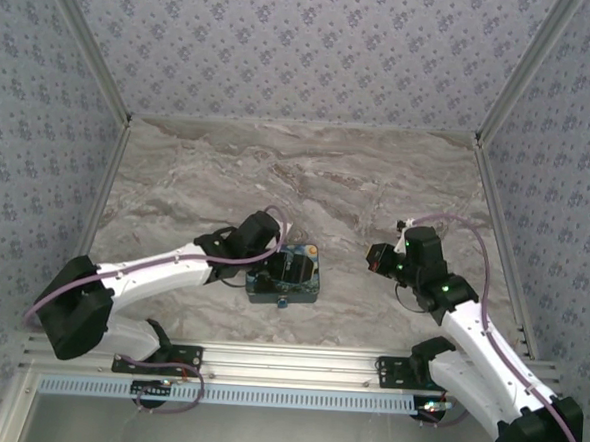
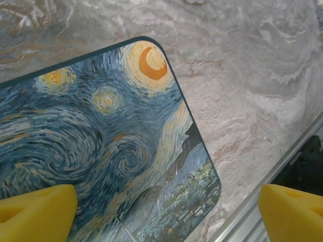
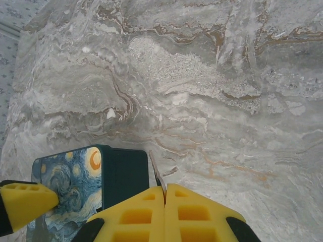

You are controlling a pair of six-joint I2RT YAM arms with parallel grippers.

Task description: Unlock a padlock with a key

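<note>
My right gripper (image 3: 165, 189) is shut on the key (image 3: 157, 174), whose thin metal blade sticks out past the yellow fingertips, just right of the painted box's dark side (image 3: 123, 174). In the top view this gripper (image 1: 378, 258) hovers a short way right of the box (image 1: 297, 271). My left gripper (image 1: 270, 272) hangs over the box lid (image 2: 101, 146) with its yellow fingers (image 2: 38, 212) spread wide and nothing between them. A tiny blue spot at the box's near edge may be the padlock (image 1: 282, 302); it is too small to be sure.
The aluminium rail (image 1: 286, 366) runs along the table's near edge, a short way in front of the box (image 2: 282, 166). Patterned walls (image 1: 305, 51) close in the marble table (image 1: 308, 172) on three sides, and open marble lies beyond the box.
</note>
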